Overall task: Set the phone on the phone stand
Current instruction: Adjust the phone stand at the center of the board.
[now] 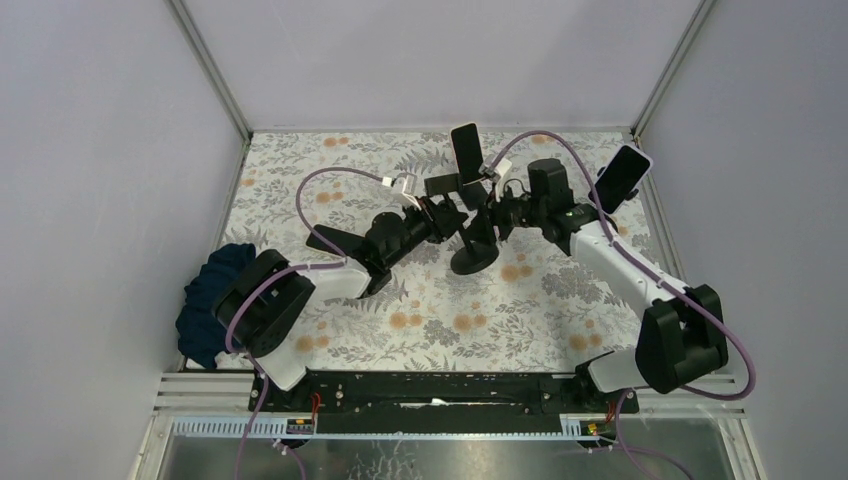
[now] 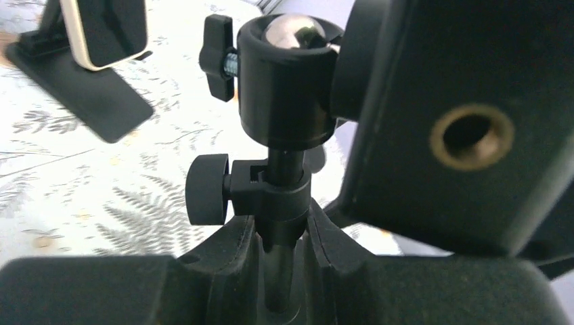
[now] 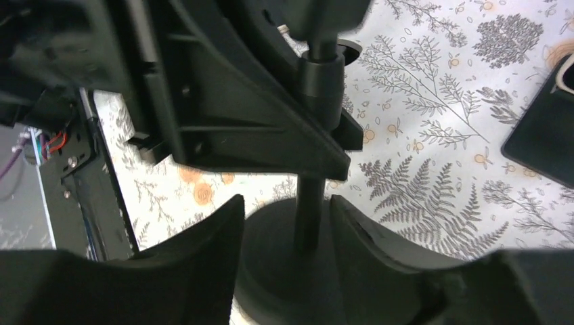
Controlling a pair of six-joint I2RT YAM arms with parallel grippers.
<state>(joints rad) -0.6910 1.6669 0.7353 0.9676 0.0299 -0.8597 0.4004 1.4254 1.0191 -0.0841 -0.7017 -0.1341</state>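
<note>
A black phone stand with a round base (image 1: 474, 260), a thin pole and a clamp plate (image 1: 465, 150) on a ball joint stands mid-table. My left gripper (image 1: 452, 215) is shut on the pole (image 2: 281, 237) just below the ball joint (image 2: 298, 30). My right gripper (image 1: 497, 215) is open, with its fingers on either side of the same pole (image 3: 309, 217) above the base (image 3: 291, 271); a clear gap shows on the left side. The phone (image 1: 622, 175), black with a pale edge, leans on a second, flat-based stand at the back middle. It also shows in the left wrist view (image 2: 101, 30).
A dark blue cloth (image 1: 205, 300) lies at the table's left edge. The clamp plate's back with a brass threaded hole (image 2: 470, 135) fills the right of the left wrist view. The flat stand's dark base (image 3: 541, 135) lies behind my right gripper's fingers. White walls enclose the table.
</note>
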